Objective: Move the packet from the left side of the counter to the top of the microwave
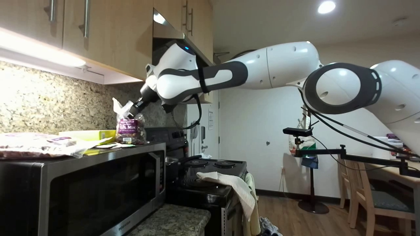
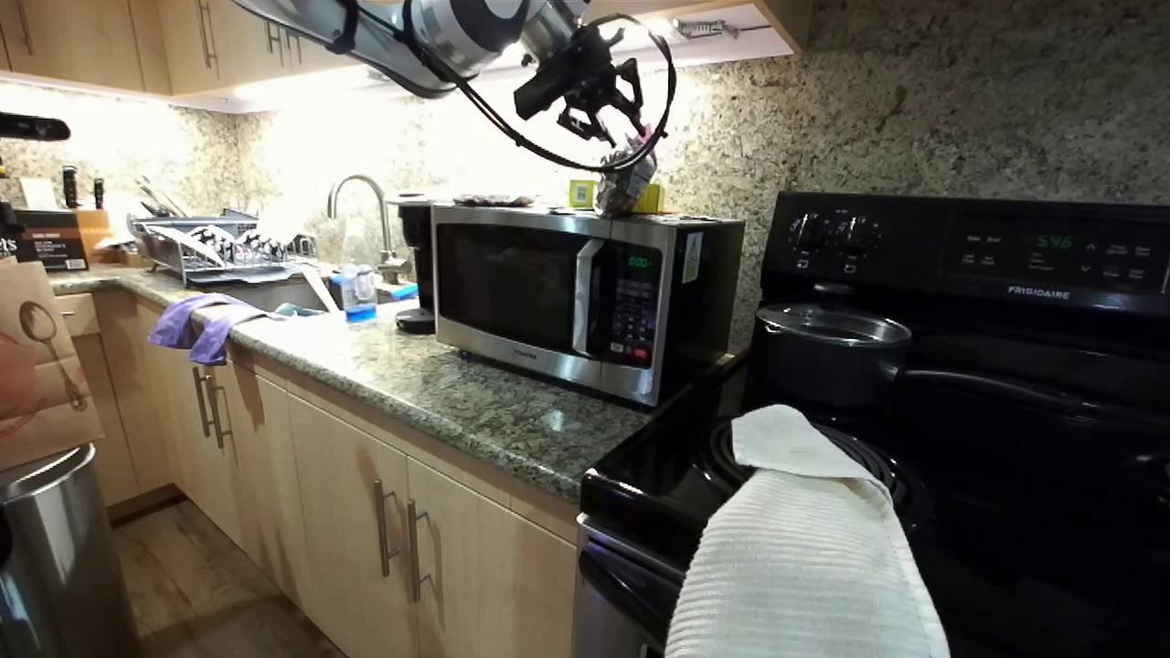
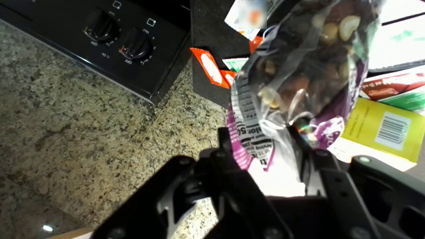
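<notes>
The packet [image 1: 132, 131], a clear bag of trail mix with a purple label, stands upright on top of the microwave [image 1: 98, 190], near its stove-side end. It also shows in an exterior view [image 2: 625, 187] and in the wrist view [image 3: 298, 76]. My gripper [image 1: 133, 113] is above the microwave, tilted down at the packet's top. In the wrist view the fingers [image 3: 260, 136] stand apart, with the packet's clear crumpled top between them. The right finger touches or nearly touches the plastic; the left finger is beside the label edge. The counter [image 2: 411, 375] runs under the microwave.
A yellow-green box [image 3: 385, 129] lies behind the packet on the microwave, with small sachets [image 3: 209, 68] around. A large flat bag [image 1: 39, 144] lies at the microwave's far end. A cabinet [image 1: 108, 39] hangs above. The stove [image 1: 203, 183] with a pot [image 2: 827, 366] stands alongside.
</notes>
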{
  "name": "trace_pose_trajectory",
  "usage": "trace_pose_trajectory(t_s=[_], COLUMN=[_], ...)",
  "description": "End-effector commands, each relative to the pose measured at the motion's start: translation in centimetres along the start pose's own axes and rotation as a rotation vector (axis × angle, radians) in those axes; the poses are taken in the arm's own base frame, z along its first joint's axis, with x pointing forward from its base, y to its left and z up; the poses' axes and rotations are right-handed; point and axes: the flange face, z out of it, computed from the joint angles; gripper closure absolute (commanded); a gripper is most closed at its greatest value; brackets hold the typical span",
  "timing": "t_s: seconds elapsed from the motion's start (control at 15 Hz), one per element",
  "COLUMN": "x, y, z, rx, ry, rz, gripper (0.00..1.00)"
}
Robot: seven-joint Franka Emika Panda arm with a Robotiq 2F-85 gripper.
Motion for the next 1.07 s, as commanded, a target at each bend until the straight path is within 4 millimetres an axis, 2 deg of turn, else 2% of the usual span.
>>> trace_pose_trajectory(t_s=[0.0,0.2,0.27,0.47,1.0], x=[1.6,2.3,2.2,2.7,3.4], y=[0.1,0.2,0.1,0.3,2.6], z=[-1.4,-1.9,-1.7,-2.2,-3.8], rx=[-0.02,-0.013,-0.014,-0.032,-0.08], ry=[0.015,0.029,0.026,0.032,0.05], rz=[0.003,0.011,0.011,0.006,0.023], gripper=[0.24,0.03,0.01,0.0,0.0])
